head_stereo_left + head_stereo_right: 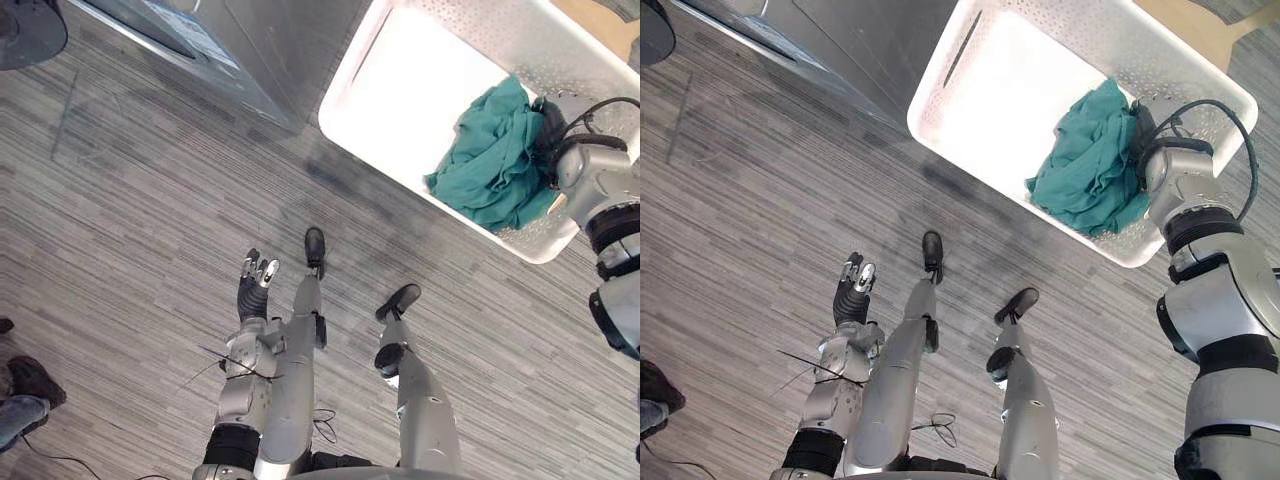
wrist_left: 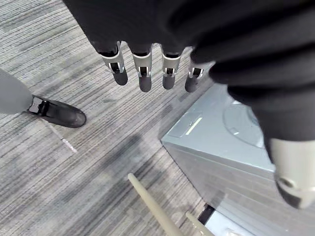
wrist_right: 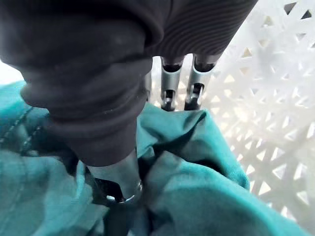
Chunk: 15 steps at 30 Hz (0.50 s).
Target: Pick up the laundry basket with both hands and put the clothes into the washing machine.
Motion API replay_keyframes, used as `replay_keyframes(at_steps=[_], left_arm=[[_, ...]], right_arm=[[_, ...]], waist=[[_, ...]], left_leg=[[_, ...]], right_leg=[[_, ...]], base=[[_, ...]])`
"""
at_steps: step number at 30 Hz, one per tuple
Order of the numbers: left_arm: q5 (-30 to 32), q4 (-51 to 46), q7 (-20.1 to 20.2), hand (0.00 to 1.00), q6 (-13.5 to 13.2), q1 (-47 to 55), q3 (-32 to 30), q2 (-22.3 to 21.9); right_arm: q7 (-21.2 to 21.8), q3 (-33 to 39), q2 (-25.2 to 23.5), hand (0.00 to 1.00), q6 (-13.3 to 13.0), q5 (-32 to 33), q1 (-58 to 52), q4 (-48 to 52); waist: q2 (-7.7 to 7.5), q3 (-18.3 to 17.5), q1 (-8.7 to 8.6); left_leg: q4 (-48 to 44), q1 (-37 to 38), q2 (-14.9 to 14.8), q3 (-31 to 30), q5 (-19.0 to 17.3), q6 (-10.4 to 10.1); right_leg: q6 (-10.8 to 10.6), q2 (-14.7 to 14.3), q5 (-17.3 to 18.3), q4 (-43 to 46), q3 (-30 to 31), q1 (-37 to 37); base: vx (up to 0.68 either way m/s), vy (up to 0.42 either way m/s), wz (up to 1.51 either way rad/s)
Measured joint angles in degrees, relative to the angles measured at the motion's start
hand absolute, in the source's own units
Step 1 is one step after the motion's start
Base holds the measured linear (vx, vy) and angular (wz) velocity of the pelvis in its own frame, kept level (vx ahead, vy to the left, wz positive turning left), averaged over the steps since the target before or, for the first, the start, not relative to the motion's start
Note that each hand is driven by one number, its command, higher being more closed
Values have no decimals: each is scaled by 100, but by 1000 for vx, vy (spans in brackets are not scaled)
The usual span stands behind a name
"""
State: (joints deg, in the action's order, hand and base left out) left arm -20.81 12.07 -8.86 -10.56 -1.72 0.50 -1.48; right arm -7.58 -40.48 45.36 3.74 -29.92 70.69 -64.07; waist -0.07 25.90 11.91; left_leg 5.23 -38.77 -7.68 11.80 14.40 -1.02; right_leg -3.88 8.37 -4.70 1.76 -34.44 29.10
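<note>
A white perforated laundry basket (image 1: 345, 92) stands at the upper right, with a crumpled teal cloth (image 1: 490, 160) in its near right corner. My right hand (image 1: 1143, 125) reaches into that corner from the right. In the right wrist view its fingers (image 3: 168, 93) and thumb (image 3: 120, 177) press into a fold of the teal cloth (image 3: 197, 191) and are closing on it, close to the basket's lattice wall (image 3: 275, 98). My left hand (image 1: 255, 285) hangs low at the lower left over the floor, away from the basket, its fingers (image 2: 142, 69) straight and holding nothing.
The grey washing machine (image 1: 200, 50) stands at the upper left beside the basket, also seen as the grey machine (image 2: 221, 142). A person's shoes (image 1: 30, 385) show at the left edge. A wooden surface (image 1: 600, 20) lies beyond the basket. The floor is grey striped carpet.
</note>
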Motion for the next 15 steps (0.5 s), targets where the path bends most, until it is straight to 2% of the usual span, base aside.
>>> replay_keyframes(at_steps=[4, 7, 12, 15], left_arm=[[10, -38, -4, 0, 6, 79, -5, -59], [13, -35, -22, 0, 3, 76, -24, -73], [14, -23, -137, 0, -2, 68, -34, -122], [13, -21, -171, 0, -7, 67, -121, -94]], right_arm=[[-115, 67, 5, 100, -14, 1, -99, 112], [-273, 532, 18, 100, -58, 4, -113, 501], [-966, 1558, 35, 100, -84, 5, -133, 738], [-1296, 1927, 38, 100, -16, 11, -201, 747]], waist=[[38, -22, -26], [38, -22, -109], [40, -23, -153], [42, -24, -148]], left_leg=[[-130, 6, -26, 167, 54, -45], [-269, 36, -73, 268, 55, -43], [-371, 73, -208, 306, 53, -44], [-369, 77, -284, 303, 48, -49]], right_leg=[[-3, 60, 52, 149, 1, 23], [4, 81, 56, 228, 27, 17], [133, 13, 163, 366, 50, 25], [199, 11, 332, 635, 21, 95]], base=[[87, 23, -2], [69, 17, -12], [14, 3, -9], [-4, 6, 1]])
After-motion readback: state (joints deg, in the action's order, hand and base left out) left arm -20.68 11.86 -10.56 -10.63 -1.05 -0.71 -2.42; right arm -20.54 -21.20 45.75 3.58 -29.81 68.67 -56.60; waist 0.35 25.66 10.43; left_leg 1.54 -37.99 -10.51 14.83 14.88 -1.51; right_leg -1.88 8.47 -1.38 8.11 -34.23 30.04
